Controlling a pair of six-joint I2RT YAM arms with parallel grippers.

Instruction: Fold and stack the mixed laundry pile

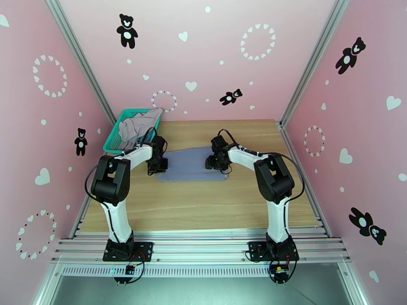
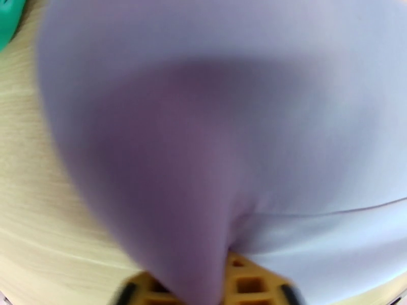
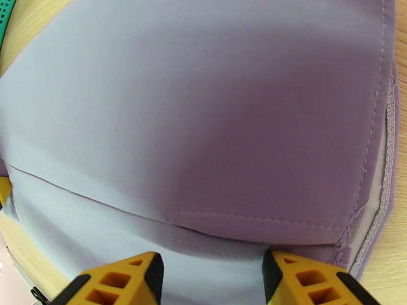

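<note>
I've got the grey-lavender garment (image 1: 192,165) spread on the table (image 1: 203,204) between my pincers. The right gripper (image 3: 212,268) has its fingers parted at the hem. The left gripper (image 1: 156,166) is smothered in bunched cloth, so I can't read its grip. Early going, I'd judge: nothing is stacked, and the other garments (image 1: 136,127) sit in the basket (image 1: 113,141) just beyond the left gripper.

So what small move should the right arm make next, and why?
Probably shut the right gripper on the lavender garment: its jaws stand open at the hem, while the left gripper seems to pinch the other end, cloth peaking there.
</note>
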